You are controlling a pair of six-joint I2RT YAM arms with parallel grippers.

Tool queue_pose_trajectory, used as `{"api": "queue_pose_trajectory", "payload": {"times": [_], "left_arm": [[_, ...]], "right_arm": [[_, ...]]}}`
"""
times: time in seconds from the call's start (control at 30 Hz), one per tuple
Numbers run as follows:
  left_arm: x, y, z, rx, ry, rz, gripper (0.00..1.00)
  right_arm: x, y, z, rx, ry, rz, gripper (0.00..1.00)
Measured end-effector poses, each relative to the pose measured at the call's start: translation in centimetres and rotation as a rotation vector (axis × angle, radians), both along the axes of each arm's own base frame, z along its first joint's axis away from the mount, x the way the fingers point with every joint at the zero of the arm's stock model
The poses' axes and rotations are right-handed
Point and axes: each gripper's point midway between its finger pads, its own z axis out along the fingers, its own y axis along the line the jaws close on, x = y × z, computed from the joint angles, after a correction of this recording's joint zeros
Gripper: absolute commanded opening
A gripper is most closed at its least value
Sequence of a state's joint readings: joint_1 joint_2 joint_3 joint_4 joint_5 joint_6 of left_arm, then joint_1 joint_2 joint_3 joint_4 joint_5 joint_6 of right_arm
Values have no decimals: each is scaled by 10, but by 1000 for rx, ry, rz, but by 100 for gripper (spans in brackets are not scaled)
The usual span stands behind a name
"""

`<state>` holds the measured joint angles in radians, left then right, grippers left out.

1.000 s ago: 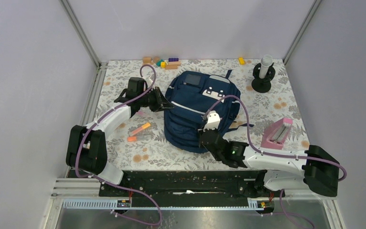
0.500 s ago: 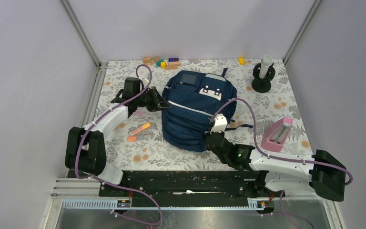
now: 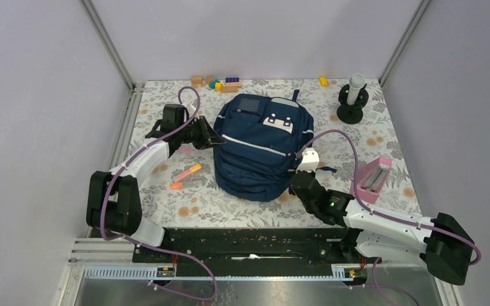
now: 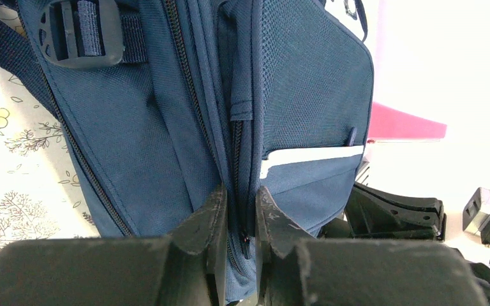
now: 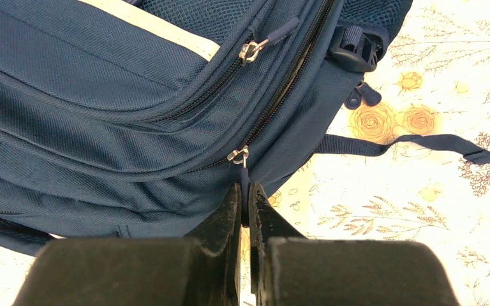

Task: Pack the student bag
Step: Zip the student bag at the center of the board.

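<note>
The navy-blue student bag (image 3: pixel 261 150) lies flat in the middle of the table, front pockets up. At its left side, my left gripper (image 3: pixel 215 141) is shut on a fold of the bag's fabric (image 4: pixel 134 127) along a zipper seam, which sits pinched in the left gripper (image 4: pixel 240 194). At the bag's near right corner, my right gripper (image 3: pixel 296 182) is shut on a dark zipper pull (image 5: pixel 245 182) that hangs from a metal slider (image 5: pixel 238 155). The pull stands thin and upright in the right gripper (image 5: pixel 245 194). What is inside the bag is hidden.
Two orange markers (image 3: pixel 188 172) lie left of the bag. A pink box (image 3: pixel 373 178) sits to the right. A black stand with a white cylinder (image 3: pixel 353 99) is at the back right, with coloured blocks (image 3: pixel 220 83) along the back edge. A loose strap (image 5: pixel 415 143) trails on the cloth.
My right gripper has drawn the zipper pull to the right along the bag's near edge. The bag has shifted and turned a little to the left, with my left gripper following.
</note>
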<state>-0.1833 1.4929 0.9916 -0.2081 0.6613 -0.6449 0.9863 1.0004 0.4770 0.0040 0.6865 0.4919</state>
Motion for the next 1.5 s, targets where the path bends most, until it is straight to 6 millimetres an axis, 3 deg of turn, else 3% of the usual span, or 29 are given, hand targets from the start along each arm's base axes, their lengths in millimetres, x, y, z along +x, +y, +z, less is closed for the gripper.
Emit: {"api": "queue_pose_trajectory", "payload": {"times": [1.03, 1.5], "left_arm": [[-2, 6, 0, 62, -15, -32, 0], [-2, 8, 1, 87, -25, -38, 0]], "right_arm": [[38, -18, -1, -29, -9, 64, 0], [82, -30, -1, -41, 23, 49, 0]]}}
